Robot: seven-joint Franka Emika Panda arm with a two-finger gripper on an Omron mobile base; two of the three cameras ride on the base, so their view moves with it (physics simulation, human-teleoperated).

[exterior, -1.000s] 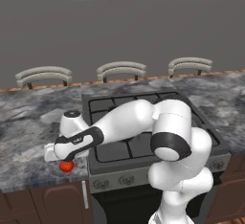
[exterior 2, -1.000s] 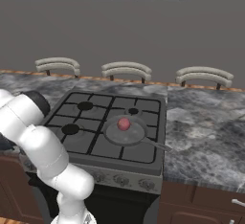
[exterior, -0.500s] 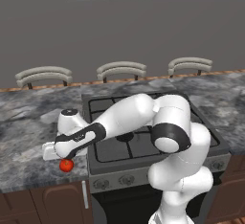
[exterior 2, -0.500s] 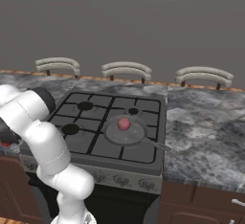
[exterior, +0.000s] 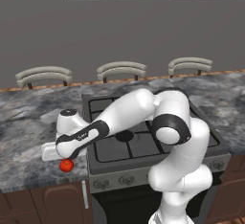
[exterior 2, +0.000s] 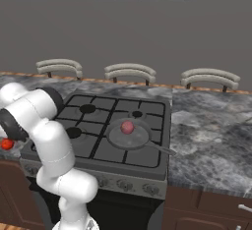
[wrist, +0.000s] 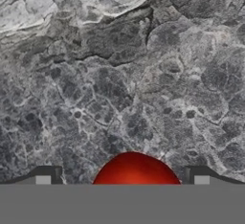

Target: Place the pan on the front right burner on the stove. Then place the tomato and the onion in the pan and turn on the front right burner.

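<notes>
The tomato (exterior: 66,165) is a glossy red ball lying on the grey stone counter left of the stove (exterior: 113,148). My gripper (exterior: 59,157) hangs right over it, open. In the hand view the tomato (wrist: 136,171) sits low between the two dark fingertips (wrist: 46,175), with a gap on each side. The tomato (exterior 2: 6,144) also peeks out behind my arm in the right base view. The dark pan (exterior 2: 118,139) rests on the stove (exterior 2: 86,124) at its front right, covering that burner, handle pointing right. The pinkish onion (exterior 2: 127,127) lies inside it.
Marbled counter (exterior: 26,122) runs on both sides of the stove, with a wide stretch (exterior 2: 211,135) to the right. A row of knobs (exterior 2: 125,185) lines the stove front. Chair backs (exterior: 120,69) stand beyond the counter. The counter's front edge is just below the tomato.
My hand has shifted slightly left and up in the picture, over the tomato while the elbow swung over the stove. The jaws stay open. Pan and onion have not moved.
</notes>
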